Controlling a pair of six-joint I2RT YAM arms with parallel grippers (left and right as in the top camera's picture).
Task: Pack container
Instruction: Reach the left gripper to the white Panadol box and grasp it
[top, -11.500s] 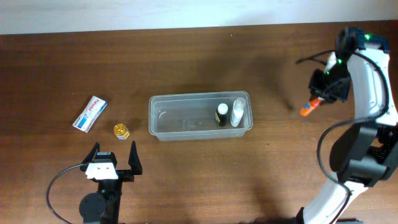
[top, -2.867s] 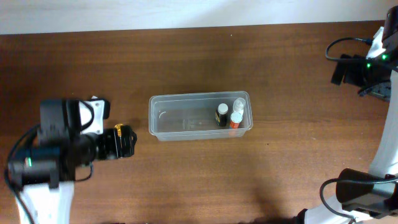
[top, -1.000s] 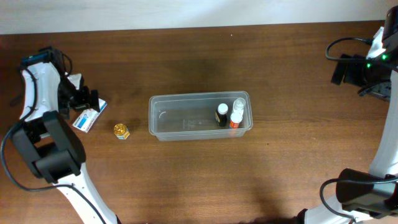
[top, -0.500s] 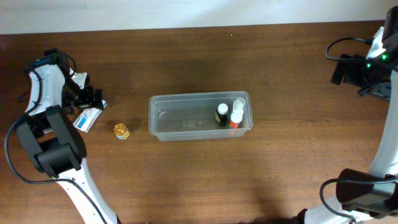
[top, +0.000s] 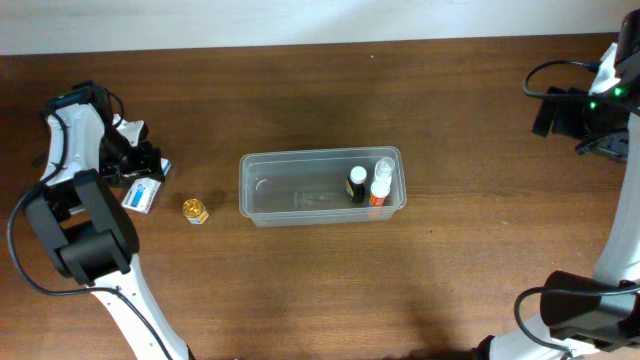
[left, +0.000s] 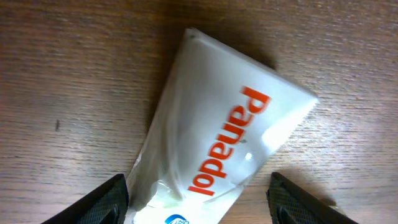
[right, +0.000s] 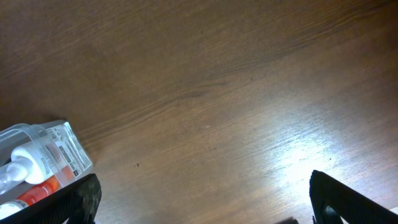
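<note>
The container, a clear rectangular tub, stands mid-table with a white-capped black bottle, a white bottle and an orange-bottomed tube at its right end. A white Panadol packet lies flat at the far left. My left gripper is down over it and straddles its near end. The left finger is against the packet's edge, while the right finger stands a little off it. My right gripper hangs open over bare wood at the far right, with the container's corner showing in its view.
A small gold-capped jar sits on the table between the Panadol packet and the container. The right arm is raised near the table's back right edge.
The left gripper has settled lower over the packet and its jaws have narrowed around it. The right arm has risen and its gripper has opened.
</note>
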